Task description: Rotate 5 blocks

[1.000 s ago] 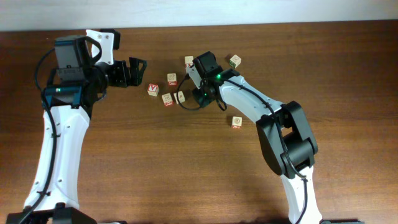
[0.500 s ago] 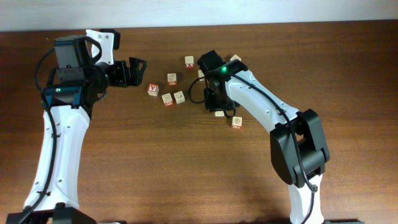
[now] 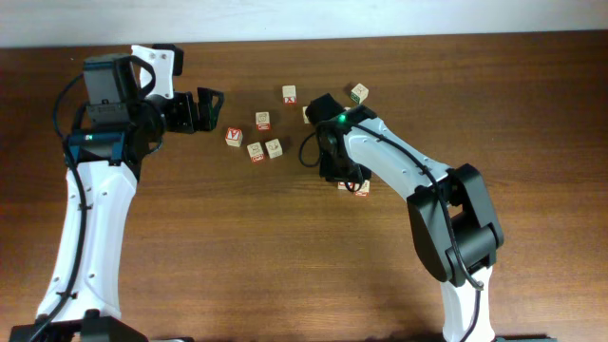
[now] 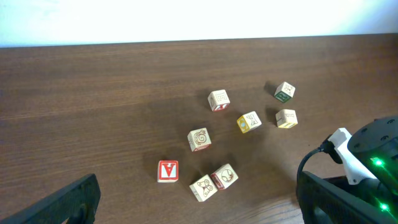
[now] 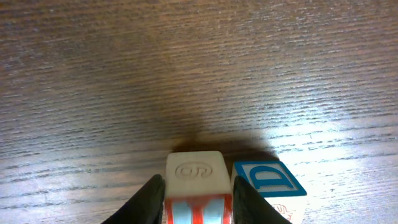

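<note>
Right tool (image 5: 198, 190) narrow, fingers pressed on both sides of the swirl cube (image 5: 194, 169). The cube seems to sit on the worktop (image 5: 186, 74), centred, faces square to the grip.
Blue D cube (image 5: 267, 179) just beside it, outside the right finger.
Left tool (image 3: 209, 108) wide, empty, well apart; right arm nearer.
Count: eight loose cubes (image 4: 199, 139) in left wrist view, plus these two.
</note>
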`<state>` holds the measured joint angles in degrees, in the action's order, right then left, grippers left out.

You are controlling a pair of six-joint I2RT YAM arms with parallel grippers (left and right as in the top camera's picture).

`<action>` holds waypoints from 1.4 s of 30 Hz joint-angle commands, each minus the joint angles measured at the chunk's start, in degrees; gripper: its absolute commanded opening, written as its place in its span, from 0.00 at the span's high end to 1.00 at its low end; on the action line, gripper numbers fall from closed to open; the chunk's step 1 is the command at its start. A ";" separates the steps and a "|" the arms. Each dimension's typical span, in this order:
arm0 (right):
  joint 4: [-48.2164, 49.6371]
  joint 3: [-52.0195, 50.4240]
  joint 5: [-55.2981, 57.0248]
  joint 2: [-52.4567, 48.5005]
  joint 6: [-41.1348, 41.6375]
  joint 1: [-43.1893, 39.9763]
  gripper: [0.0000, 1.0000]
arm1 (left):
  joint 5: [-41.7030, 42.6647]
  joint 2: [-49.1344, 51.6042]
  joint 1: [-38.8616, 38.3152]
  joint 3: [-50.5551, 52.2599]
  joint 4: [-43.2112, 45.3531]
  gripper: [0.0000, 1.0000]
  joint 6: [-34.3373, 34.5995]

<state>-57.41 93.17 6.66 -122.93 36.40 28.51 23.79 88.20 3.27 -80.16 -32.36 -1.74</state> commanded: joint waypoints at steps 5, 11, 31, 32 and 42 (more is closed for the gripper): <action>-0.48 0.35 0.90 0.44 -0.72 0.35 0.61 | 0.44 0.42 -0.02 -1.09 0.13 0.01 -0.92; -2.86 15.52 -4.68 0.44 -15.39 0.94 0.53 | 0.44 0.42 -0.02 -1.09 0.13 0.01 -0.92; 24.37 15.50 -9.46 -12.74 -30.18 7.13 0.37 | 0.44 0.42 -0.02 -1.09 0.11 0.01 -0.92; 24.81 15.50 -9.44 -13.22 -30.18 7.21 0.37 | 0.44 0.42 -0.02 -1.09 0.11 0.01 -0.92; 25.57 15.50 -8.98 -14.82 -30.16 7.21 0.55 | 0.44 0.42 -0.02 -1.09 0.13 0.01 -0.92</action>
<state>-31.99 108.14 -2.48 -137.47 6.26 35.09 23.79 88.31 3.27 -80.16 -32.36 -1.74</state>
